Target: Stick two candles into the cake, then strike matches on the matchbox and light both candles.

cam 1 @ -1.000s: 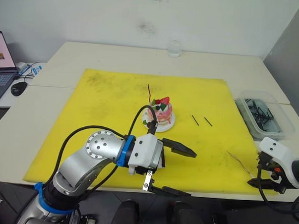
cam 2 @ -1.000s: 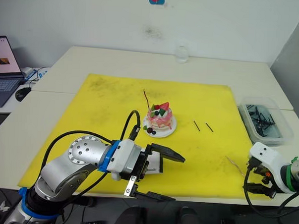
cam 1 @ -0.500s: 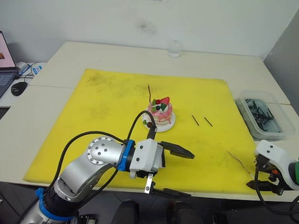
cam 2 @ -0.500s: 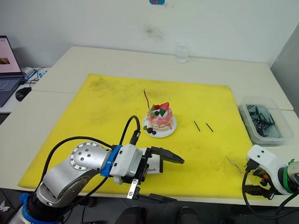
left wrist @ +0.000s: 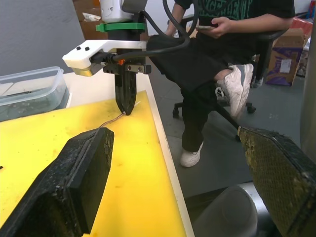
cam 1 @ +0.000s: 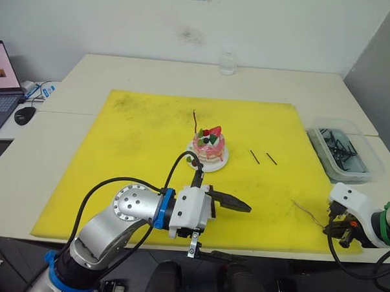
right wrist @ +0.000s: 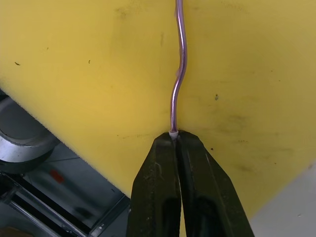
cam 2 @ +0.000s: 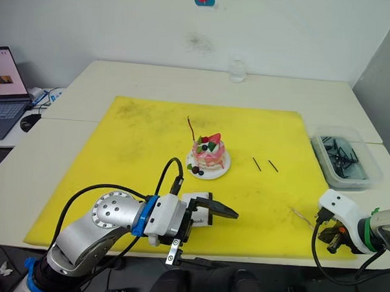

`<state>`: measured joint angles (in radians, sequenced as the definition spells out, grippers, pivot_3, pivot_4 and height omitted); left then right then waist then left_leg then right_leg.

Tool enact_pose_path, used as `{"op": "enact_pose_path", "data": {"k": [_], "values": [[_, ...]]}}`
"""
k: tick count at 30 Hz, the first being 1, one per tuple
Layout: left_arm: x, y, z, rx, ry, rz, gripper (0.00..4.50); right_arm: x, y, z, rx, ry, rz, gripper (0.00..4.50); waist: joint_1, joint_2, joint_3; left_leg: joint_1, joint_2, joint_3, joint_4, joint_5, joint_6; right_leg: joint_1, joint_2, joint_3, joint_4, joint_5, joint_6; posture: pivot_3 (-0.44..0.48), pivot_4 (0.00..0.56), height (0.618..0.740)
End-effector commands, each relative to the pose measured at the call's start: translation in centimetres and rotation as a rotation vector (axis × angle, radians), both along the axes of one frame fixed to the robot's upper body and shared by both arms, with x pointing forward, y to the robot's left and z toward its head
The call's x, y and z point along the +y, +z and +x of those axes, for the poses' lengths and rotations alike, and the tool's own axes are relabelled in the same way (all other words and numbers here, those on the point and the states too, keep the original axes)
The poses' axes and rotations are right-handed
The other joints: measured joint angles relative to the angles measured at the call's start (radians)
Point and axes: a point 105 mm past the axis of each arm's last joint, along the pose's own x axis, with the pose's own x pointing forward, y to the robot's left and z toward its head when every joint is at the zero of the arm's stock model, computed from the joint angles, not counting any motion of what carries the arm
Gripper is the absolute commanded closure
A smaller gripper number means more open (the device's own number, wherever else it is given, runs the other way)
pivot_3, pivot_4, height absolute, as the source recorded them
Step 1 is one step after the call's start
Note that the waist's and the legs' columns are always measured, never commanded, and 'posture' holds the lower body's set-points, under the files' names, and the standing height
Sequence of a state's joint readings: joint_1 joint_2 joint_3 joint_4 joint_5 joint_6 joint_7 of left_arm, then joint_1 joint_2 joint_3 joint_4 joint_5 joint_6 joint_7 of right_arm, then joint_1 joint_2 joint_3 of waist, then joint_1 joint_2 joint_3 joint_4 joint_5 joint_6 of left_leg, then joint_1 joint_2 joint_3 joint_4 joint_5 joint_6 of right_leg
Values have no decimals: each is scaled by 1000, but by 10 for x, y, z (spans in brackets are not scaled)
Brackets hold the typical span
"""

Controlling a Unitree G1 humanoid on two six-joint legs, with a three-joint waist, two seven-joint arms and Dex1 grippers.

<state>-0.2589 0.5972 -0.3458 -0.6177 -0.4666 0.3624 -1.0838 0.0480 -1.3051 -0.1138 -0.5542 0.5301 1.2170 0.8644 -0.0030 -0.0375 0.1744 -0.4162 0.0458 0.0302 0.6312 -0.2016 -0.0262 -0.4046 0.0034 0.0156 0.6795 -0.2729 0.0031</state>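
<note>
The pink cake [cam 1: 208, 145] sits on its white plate [cam 1: 215, 165] in the middle of the yellow mat [cam 1: 137, 137], with the reddish-brown candle [cam 1: 195, 120] standing in its far left side. The greyish candle [cam 1: 306, 213] lies on the mat near the front right corner. My right gripper [right wrist: 175, 136] is shut on its pale end. Two matches [cam 1: 255, 156] [cam 1: 271, 158] lie right of the cake. My left gripper [cam 1: 247, 232] is wide open at the mat's front edge, just above the matchbox [cam 2: 202, 214], which it partly hides.
A clear plastic bin [cam 1: 343, 152] of dark items stands at the right table edge. A glass [cam 1: 228, 63] is at the back, a laptop [cam 1: 0, 86] and mouse [cam 1: 25, 114] at far left. A person [left wrist: 217, 49] sits beyond the table's right side.
My right gripper has closed from open onto the greyish candle's end at the mat's front right corner. My left gripper has sunk slightly toward the front edge, still open.
</note>
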Motion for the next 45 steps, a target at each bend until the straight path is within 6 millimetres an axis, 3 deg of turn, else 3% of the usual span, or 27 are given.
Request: {"op": "enact_pose_path", "data": {"k": [1,6,12,21,24,28,35,45], "values": [[0,2,-5,-26,-18,-6,0,0,9,4,-26,0,-1,4458,0,0,0,0,0,0,0,0,0,0,0,0,0,0,0,0,150,740],[11,1,1,1,59,-3,0,3,33,11,-80,-7,54,4458,-1,0,0,0,0,0,0,0,0,0,0,0,0,0,0,0,150,740],[34,5,17,32,226,-16,0,22,70,28,-248,42,161,4458,-2,0,0,0,1,-1,0,0,0,0,0,-1,0,0,0,0,150,740],[73,14,49,-2,548,-71,0,111,123,81,-708,136,589,4458,-15,0,0,0,1,-1,0,0,0,0,1,0,1,0,0,0,150,740],[80,21,58,-32,620,-91,0,131,128,93,-820,143,650,4458,-9,0,0,-1,1,-1,-1,0,0,-1,2,-1,1,0,0,0,150,740],[86,30,65,-40,696,-132,0,169,132,108,-968,173,872,4458,-14,0,0,-1,1,1,0,0,0,-1,1,1,0,0,0,0,150,740],[98,34,75,-35,789,-158,0,192,105,122,-1143,151,943,4458,-20,0,0,-1,2,1,-1,0,0,-1,1,1,1,1,0,0,150,740],[101,29,77,-21,798,-137,0,212,94,132,-1232,129,1002,4458,-24,0,0,0,3,0,-1,0,0,-1,1,0,2,1,-1,0,150,740]]}}
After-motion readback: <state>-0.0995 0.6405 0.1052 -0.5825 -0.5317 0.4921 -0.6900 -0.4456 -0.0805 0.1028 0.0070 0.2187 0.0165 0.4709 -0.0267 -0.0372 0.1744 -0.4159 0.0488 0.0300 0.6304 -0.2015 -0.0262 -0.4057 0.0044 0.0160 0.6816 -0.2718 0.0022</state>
